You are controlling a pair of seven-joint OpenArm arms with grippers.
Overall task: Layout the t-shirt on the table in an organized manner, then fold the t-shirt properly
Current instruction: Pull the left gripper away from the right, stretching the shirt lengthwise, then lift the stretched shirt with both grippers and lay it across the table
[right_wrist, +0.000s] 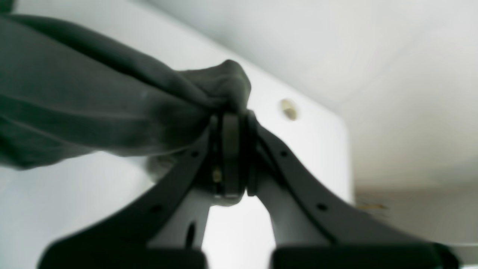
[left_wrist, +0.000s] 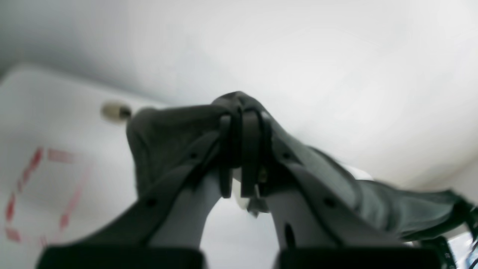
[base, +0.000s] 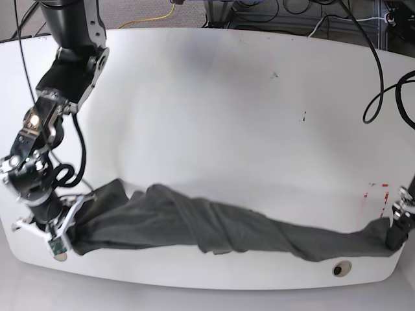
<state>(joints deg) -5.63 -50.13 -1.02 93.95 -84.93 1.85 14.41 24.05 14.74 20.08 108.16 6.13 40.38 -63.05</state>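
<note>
the shirt hangs stretched like a twisted rope along the desk's near edge, left tool and right tool each clamped tight on an end. pulling wider could tear a pinch loose; the twist may stay in when laid down. glossy white desk, red tape, cables behind.

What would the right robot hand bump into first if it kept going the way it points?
Probably nothing soon: the right gripper, shut on the t-shirt, points past the table edge toward a pale wall. Depth is blurry.
</note>
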